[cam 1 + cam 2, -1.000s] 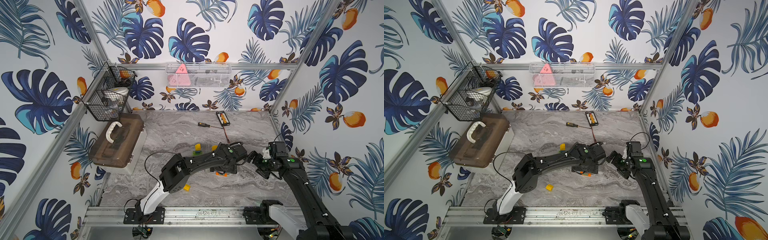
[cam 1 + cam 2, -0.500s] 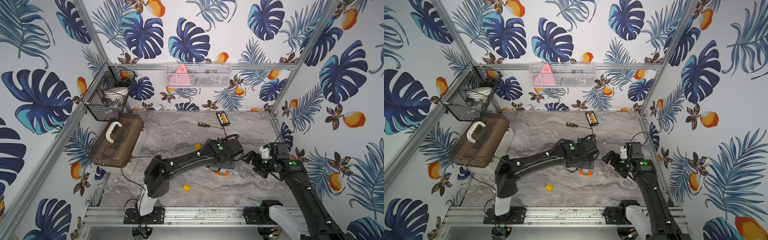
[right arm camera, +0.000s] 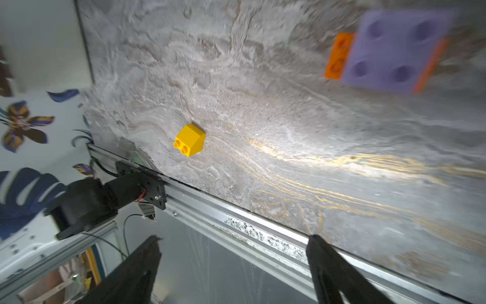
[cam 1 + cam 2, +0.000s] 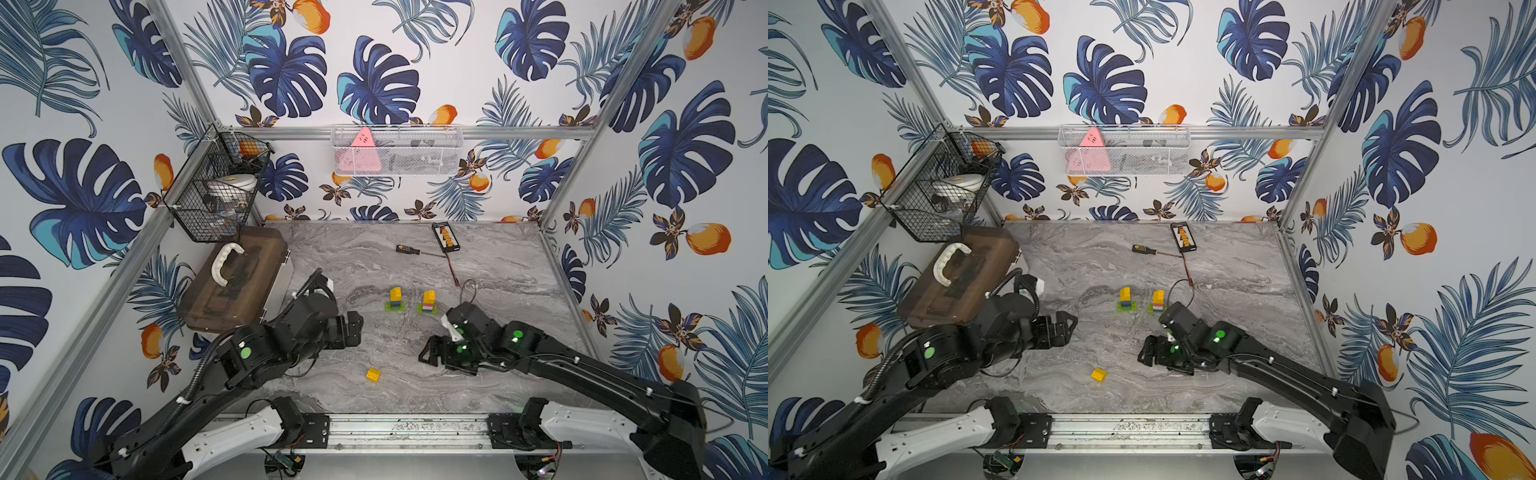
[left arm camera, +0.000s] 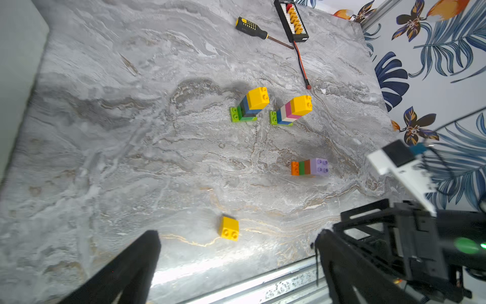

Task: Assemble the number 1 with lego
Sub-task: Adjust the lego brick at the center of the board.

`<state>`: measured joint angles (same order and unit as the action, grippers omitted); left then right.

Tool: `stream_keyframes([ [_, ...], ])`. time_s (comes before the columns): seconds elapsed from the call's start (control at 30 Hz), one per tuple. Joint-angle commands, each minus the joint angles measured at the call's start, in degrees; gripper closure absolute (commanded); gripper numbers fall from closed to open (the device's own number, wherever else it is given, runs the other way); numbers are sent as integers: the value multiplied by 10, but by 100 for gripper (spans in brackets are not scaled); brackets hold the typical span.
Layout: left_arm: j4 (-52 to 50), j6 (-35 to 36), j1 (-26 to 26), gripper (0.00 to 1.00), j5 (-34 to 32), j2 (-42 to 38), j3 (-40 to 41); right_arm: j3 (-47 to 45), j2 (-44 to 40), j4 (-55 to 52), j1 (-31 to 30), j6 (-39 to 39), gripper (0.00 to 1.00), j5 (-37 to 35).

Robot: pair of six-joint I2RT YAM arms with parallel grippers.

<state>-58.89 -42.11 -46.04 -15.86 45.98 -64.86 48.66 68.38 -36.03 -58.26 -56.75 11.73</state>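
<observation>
Behind the lego (image 4: 395, 300), a screwdriver (image 4: 407, 249) lies beside a black connector board (image 4: 445, 237).

2 black arms (image 4: 266, 361) with white bases (image 4: 232, 435) and green lights (image 4: 246, 353).

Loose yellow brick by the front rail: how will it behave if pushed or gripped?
Probably slides, not rolls: the yellow brick is boxy, sitting upright with studs up on the smooth marbled table. Likely rigid and light; flat faces should grip well, though glossy plastic may slip.
</observation>
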Motion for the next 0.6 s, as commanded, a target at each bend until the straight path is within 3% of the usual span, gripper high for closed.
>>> stream_keyframes([
  [0.0,-42,87,3,1,-10,-29,5,43,105,99,-73,-79,12,-55],
  [0.17,-38,118,3,1,-18,-76,22,81,228,171,-102,-129,11,-38],
  [0.37,-10,152,3,1,-15,-99,25,108,288,233,-130,-183,6,-55],
  [0.57,29,161,3,1,-25,-129,55,108,328,319,-163,-237,7,-41],
])
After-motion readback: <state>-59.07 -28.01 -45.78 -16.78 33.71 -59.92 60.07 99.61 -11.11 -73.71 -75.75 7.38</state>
